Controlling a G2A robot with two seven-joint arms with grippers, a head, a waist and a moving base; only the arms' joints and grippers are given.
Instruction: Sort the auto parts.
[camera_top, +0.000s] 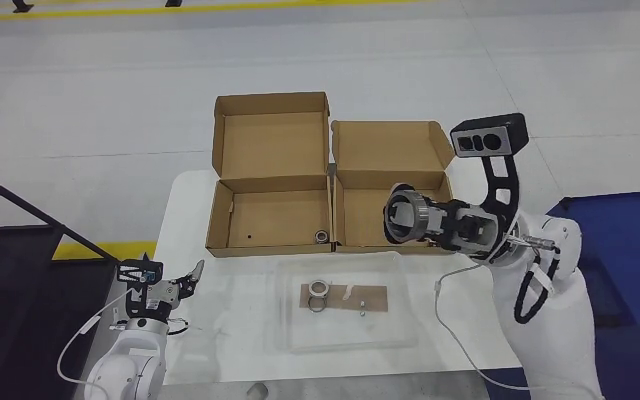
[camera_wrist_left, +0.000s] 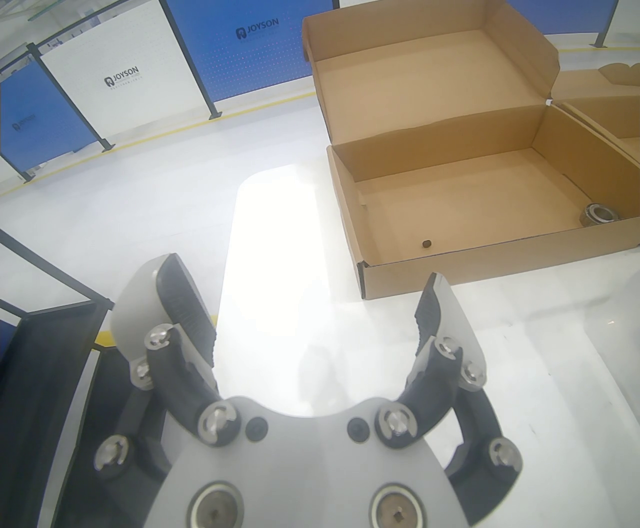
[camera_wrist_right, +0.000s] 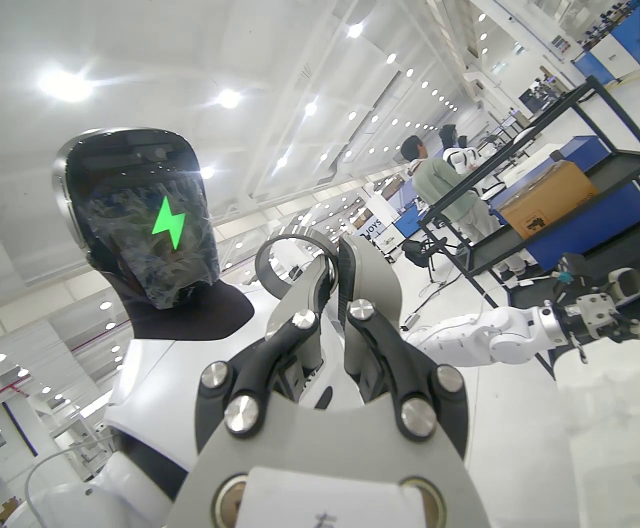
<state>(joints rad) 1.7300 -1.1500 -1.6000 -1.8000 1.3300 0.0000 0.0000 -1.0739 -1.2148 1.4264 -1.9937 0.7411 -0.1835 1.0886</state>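
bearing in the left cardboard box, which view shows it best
The left wrist view: the bearing is close there, its metal rim clear, lying in a corner of the cardboard box. The top view gives a tiny ring; the right wrist view faces elsewhere.

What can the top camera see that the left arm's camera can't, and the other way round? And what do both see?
Top camera, not the left arm's: a brown strip with a metal ring and a small metal part on it, and the right claw gripping a second ring.
Left arm's camera, not the top: blue-and-white barrier panels on the floor.
Both: the open left claw, the left box, an edge of the right box, the bearing in the left box's corner and a tiny dark part.
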